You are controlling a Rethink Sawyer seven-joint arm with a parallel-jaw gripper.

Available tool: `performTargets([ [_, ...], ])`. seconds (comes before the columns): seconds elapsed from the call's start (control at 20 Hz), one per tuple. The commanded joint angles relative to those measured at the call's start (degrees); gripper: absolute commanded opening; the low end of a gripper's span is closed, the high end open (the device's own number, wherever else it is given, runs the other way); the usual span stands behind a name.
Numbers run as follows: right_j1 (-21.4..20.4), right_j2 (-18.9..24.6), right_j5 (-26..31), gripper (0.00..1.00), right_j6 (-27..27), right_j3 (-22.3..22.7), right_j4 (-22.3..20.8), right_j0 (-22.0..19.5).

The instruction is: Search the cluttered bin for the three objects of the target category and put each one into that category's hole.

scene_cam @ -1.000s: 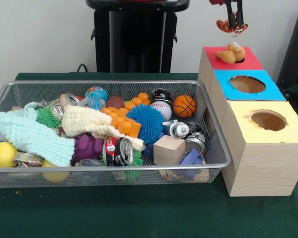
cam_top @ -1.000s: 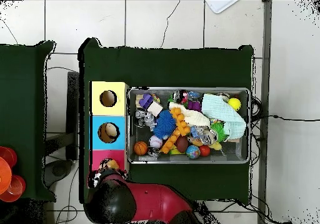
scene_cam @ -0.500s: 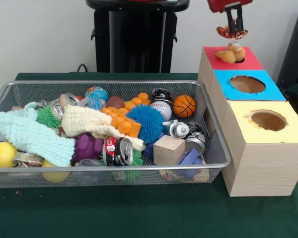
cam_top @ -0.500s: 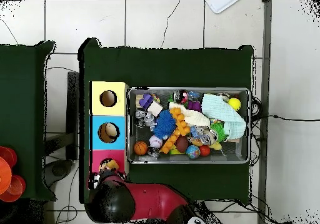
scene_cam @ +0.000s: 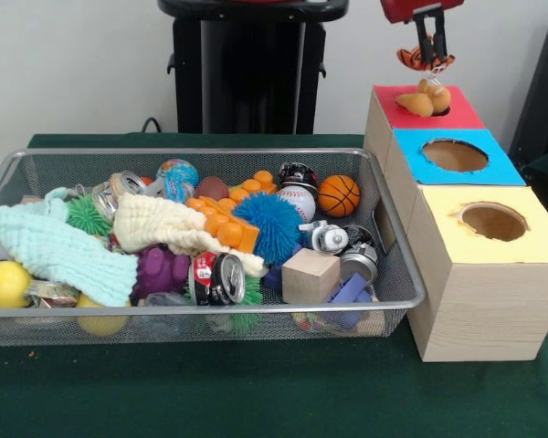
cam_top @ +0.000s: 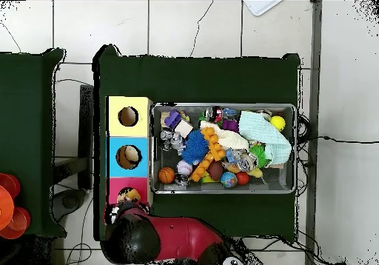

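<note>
My gripper (scene_cam: 428, 55) hangs above the red-topped box (scene_cam: 393, 102) and is shut on the orange tiger-striped plush (scene_cam: 408, 58), which dangles a little over the hole. A tan-brown plush (scene_cam: 424, 99) sits in the red top's hole (scene_cam: 442, 111) and covers most of it. The silver mesh bin (scene_cam: 192, 153) lies to the left, full of clutter. In the overhead view the arm (cam_top: 152, 236) covers the gripper; the tan plush (cam_top: 132, 196) shows on the red top (cam_top: 117, 186) beside the bin (cam_top: 223, 191). No third plush animal shows.
Blue-topped (scene_cam: 454, 155) and yellow-topped (scene_cam: 493, 221) holes lie nearer the camera in the same wooden row. The bin holds a basketball (scene_cam: 338, 194), a blue spiky ball (scene_cam: 268, 224), a wooden cube (scene_cam: 310, 275), a can (scene_cam: 216, 277) and pale cloths (scene_cam: 59, 248).
My gripper has come down a little toward the red top with the tiger plush in it, then held still. The tan plush and the bin's contents have not moved.
</note>
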Motion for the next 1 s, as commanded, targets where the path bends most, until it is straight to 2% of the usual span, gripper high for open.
performTargets([
  [0.05, 0.3, -1.9, 0.1, 0.00, 6.3, -5.3, -1.9, -1.3],
  [0.6, 0.5, -3.6, -0.3, 0.00, 6.1, -6.4, -2.9, -0.1],
  [1.0, 2.8, -5.4, -1.6, 0.00, 5.6, -7.6, -4.7, 0.6],
])
